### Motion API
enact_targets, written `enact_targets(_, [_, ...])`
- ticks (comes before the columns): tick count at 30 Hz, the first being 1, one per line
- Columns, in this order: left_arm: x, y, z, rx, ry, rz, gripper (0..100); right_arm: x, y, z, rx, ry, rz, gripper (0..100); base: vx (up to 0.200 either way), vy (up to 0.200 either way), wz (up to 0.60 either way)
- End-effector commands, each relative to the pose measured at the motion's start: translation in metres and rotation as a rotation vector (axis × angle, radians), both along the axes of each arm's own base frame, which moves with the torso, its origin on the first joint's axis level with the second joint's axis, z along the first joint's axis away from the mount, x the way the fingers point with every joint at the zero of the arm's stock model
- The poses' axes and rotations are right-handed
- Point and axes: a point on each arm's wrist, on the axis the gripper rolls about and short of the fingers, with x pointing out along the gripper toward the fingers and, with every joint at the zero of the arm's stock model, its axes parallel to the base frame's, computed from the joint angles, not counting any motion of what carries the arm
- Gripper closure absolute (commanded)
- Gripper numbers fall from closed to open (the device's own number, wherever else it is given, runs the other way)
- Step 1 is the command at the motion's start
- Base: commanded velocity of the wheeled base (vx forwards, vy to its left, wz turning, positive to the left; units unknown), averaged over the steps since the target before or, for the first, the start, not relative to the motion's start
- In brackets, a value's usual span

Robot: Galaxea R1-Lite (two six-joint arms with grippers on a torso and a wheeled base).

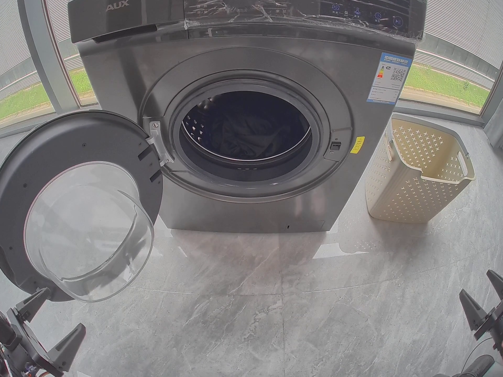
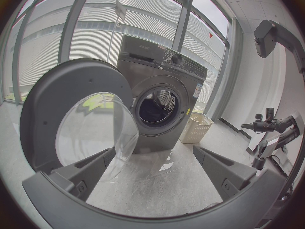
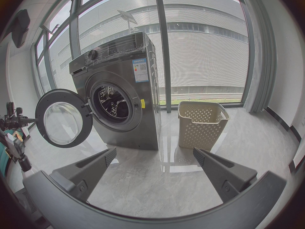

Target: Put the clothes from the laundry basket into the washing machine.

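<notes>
Clothes (image 1: 246, 126) lie dark and indistinct inside the washing machine (image 1: 293, 58); left pincer (image 2: 153, 147) and right pincer (image 3: 154, 149) gape empty.

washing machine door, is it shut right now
No, the washing machine door stands wide open at the robot's left of the machine, leaving the drum opening uncovered.
</notes>
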Motion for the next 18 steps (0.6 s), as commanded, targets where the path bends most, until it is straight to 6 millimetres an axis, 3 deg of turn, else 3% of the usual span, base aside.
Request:
enact_targets(1, [-0.017,0.006,-0.015,0.006,-0.038,0.12,0,-0.028,-0.004,-0.021,0.01,-0.064,-0.013,0,0.0,0.0,0.0])
enact_targets(4, [-0.025,0.008,-0.024,0.035,-0.036,0.174,0,-0.038,-0.006,-0.035,0.012,-0.04,-0.028,0,0.0,0.0,0.0])
enact_targets(18, [-0.038,0.002,-0.04,0.094,-0.071,0.224,0,-0.037,-0.01,-0.035,0.005,-0.029,-0.24,0,0.0,0.0,0.0])
